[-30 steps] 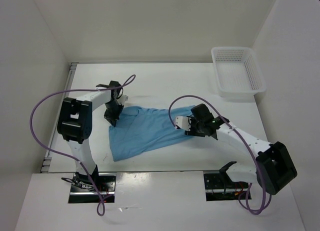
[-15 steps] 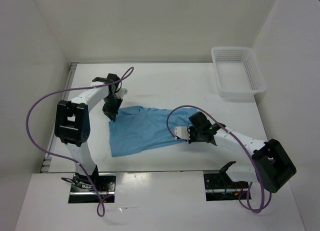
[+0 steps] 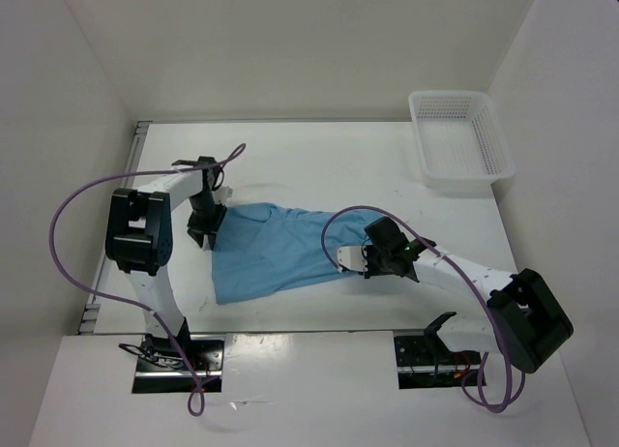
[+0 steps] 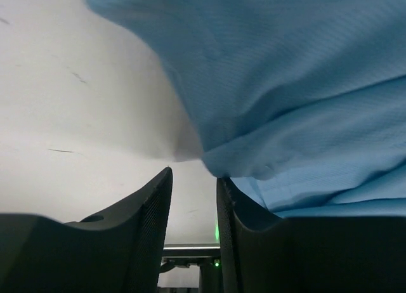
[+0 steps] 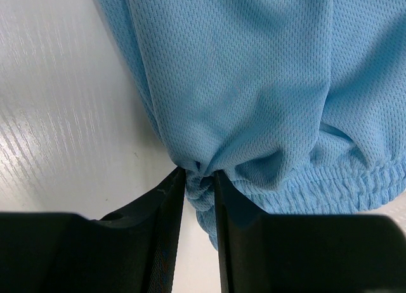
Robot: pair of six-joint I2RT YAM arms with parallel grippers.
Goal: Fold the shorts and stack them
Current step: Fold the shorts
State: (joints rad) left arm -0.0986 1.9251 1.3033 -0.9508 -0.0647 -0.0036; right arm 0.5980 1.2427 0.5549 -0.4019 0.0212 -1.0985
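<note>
Plainly, the job is sitting at an early stage. The shorts (image 3: 276, 253) are lying as one loose, creased sheet on the surface (image 3: 319, 162), stretching between the two arms, and no clean fold is showing yet. The right end effector (image 5: 200, 179) is clamping a bunched tuck of blue mesh just beside the gathered waistband (image 5: 355, 185), at the garment's right end. The left end effector (image 4: 193, 182) is standing with its jaws apart at the garment's far-left corner. Bare white is showing in the gap, and the cloth edge is draping just over one finger without being pinched. Judging from this, only one end is being held, so the cloth is not ready to be carried over itself. Folding in half, flattening and stacking are all waiting to be done. The white mesh basket (image 3: 459, 142) is sitting well apart from the shorts, at the far right corner.
</note>
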